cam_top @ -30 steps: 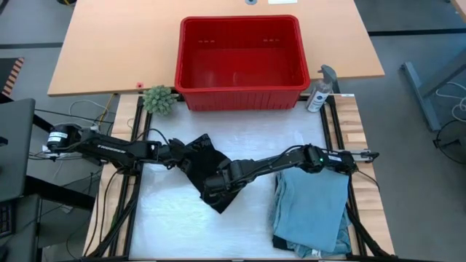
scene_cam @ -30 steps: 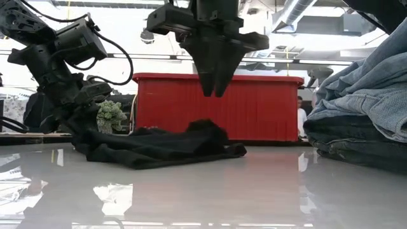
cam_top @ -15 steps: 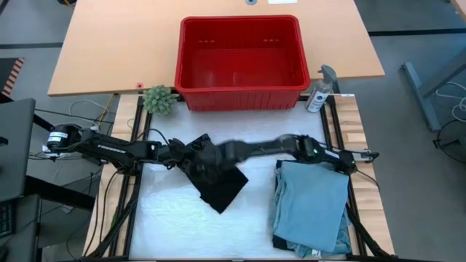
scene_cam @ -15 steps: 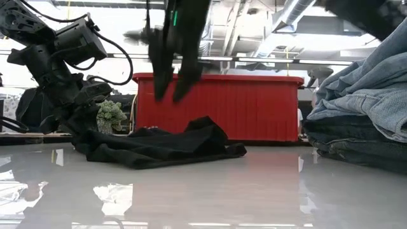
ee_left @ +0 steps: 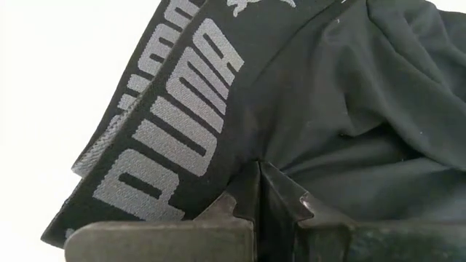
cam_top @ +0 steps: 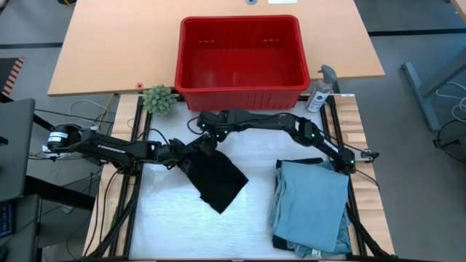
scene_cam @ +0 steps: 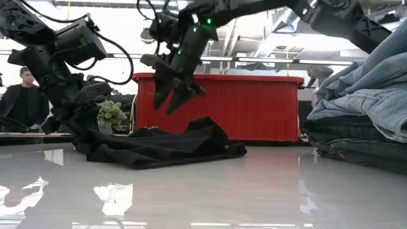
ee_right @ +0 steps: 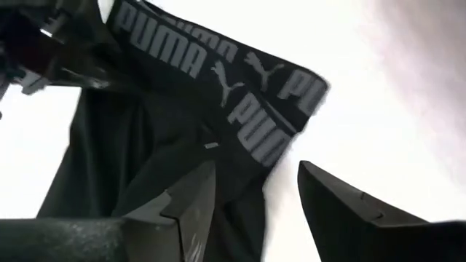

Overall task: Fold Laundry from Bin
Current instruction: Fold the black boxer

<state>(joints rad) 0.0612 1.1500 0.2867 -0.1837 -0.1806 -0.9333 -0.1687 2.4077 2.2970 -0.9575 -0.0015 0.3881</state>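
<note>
The laundry in play is a small black garment [cam_top: 216, 178] with a grey-lettered waistband [ee_left: 175, 109], lying crumpled on the white table top [cam_top: 167, 225] at the centre left. My left gripper [cam_top: 180, 151] is shut on its left end. My right gripper [scene_cam: 170, 98] hangs open above the garment's far end, near the waistband [ee_right: 247, 87], and touches nothing. The red bin [cam_top: 240, 62] stands at the far edge, and nothing shows inside it. A folded pile of light blue pieces [cam_top: 312, 204] lies at the near right. My left gripper pinches the black cloth just beside the waistband [ee_left: 255, 149] between its two shut fingers. The fingers come from the table's left, slanting down. The garment lies slack on the table beyond them; how many layers are caught I cannot tell.
A small green plant ball [cam_top: 158, 98] sits left of the bin and a spray bottle [cam_top: 320, 91] right of it. The blue pile [scene_cam: 362, 108] rises high at the right in the low view. A person [scene_cam: 25, 95] stands beyond the table on the left.
My right gripper has swung from over the garment's near part toward the far edge and the left, to above the waistband end. It has turned on the way and its fingers have opened. The garment stays where it lay.
</note>
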